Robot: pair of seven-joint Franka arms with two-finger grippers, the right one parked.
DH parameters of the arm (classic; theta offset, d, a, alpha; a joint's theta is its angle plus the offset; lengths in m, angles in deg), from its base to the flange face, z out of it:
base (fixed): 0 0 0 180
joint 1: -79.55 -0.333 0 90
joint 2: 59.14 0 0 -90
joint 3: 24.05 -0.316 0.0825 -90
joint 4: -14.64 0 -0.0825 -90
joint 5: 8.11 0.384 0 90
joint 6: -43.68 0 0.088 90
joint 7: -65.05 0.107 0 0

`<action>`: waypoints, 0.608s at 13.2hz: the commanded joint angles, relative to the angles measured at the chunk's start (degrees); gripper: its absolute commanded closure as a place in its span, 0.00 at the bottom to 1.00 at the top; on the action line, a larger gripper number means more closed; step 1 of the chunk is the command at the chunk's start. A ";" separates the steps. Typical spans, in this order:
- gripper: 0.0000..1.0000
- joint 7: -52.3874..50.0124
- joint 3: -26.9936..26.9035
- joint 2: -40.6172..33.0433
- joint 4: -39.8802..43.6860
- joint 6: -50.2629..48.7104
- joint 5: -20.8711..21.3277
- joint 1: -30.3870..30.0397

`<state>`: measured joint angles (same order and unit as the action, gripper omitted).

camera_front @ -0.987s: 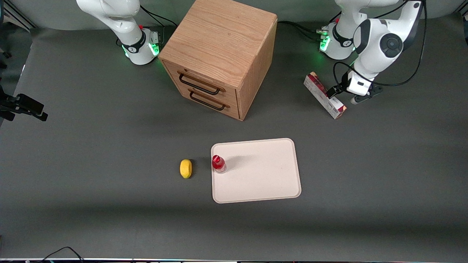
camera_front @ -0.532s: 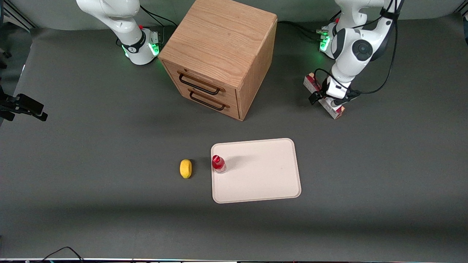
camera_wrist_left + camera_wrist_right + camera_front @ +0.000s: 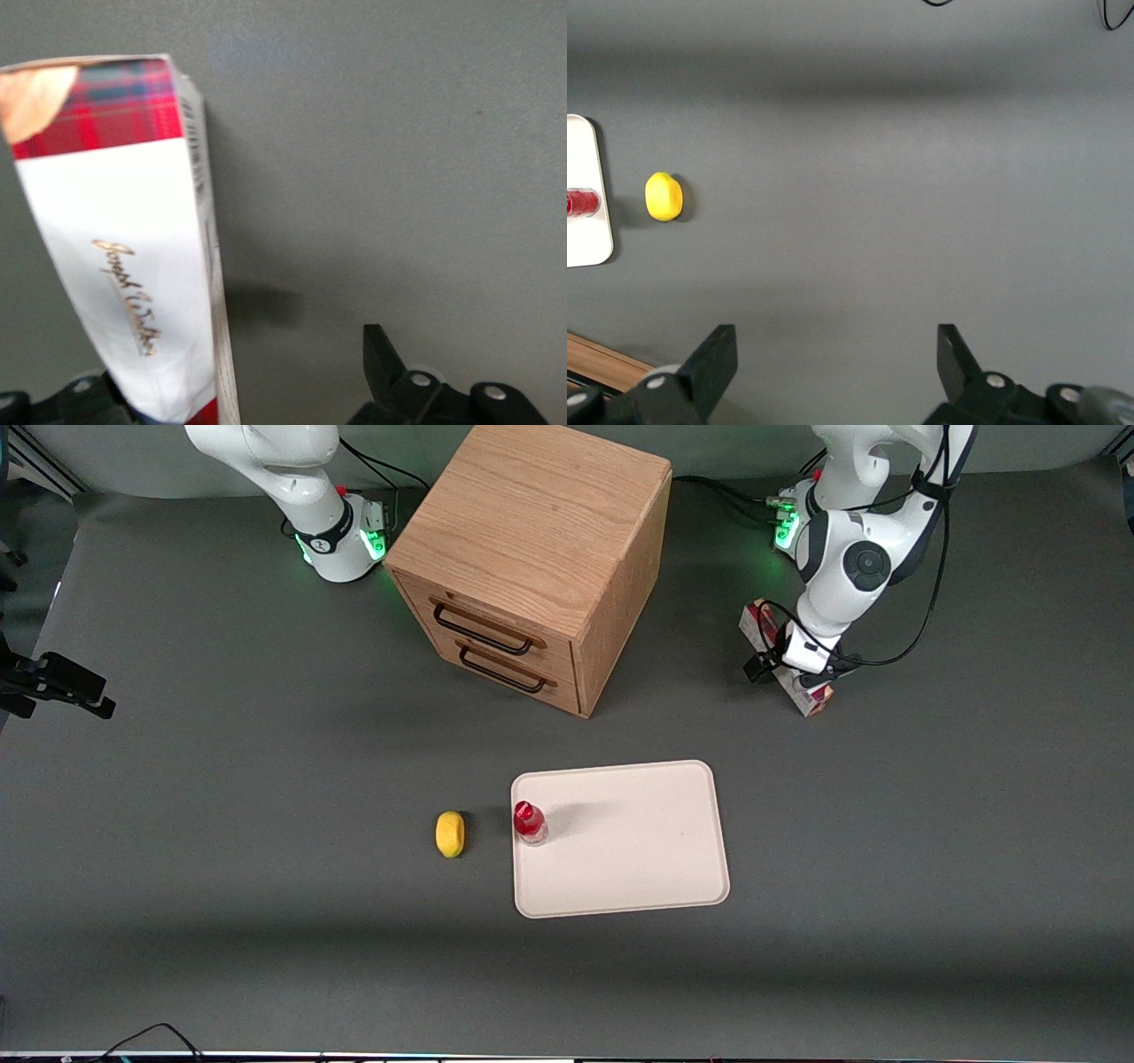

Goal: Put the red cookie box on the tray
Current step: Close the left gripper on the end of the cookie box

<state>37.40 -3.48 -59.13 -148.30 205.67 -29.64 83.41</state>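
**A:** Start nearest the front camera. What lies there?

**B:** The tray [image 3: 638,850] sits flat on the grey table [image 3: 221,779], around the middle of it, closer to the front edge than anything else. A small red-capped bottle [image 3: 529,822] stands upright on the tray, just inside the short rim that faces the parked arm's end. A yellow lemon-like object [image 3: 450,833] lies on the table just beside that rim.

**A:** And farther in?

**B:** A wooden drawer cabinet [image 3: 532,558] with two dark handles, then, toward the working arm's end, the red cookie box [image 3: 811,695]. It lies on the table, well apart from the tray.

**A:** The pincer?

**B:** The gripper [image 3: 791,667] is down over the box, its fingers spread wide. In the wrist view the box [image 3: 133,266] lies close against one finger, while the other finger [image 3: 383,354] stands clear with bare table between. Nothing is clamped.

**A:** Any writing?

**B:** Gold cursive script runs along the box's white panel, too slanted to read. The end shows red tartan; a barcode lines the edge.
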 commanded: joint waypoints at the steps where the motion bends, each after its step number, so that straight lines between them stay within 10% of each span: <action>1: 0.06 1.81 0.18 -3.26 -4.13 1.40 -0.88 -0.16; 3: 0.90 1.81 0.18 -3.26 -4.13 1.40 -0.88 -0.16; 8: 1.00 6.27 -1.58 -3.44 -3.61 1.40 -0.88 -0.87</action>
<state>40.01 -4.96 -59.31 -148.38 205.67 -29.66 82.44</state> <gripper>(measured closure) 0.643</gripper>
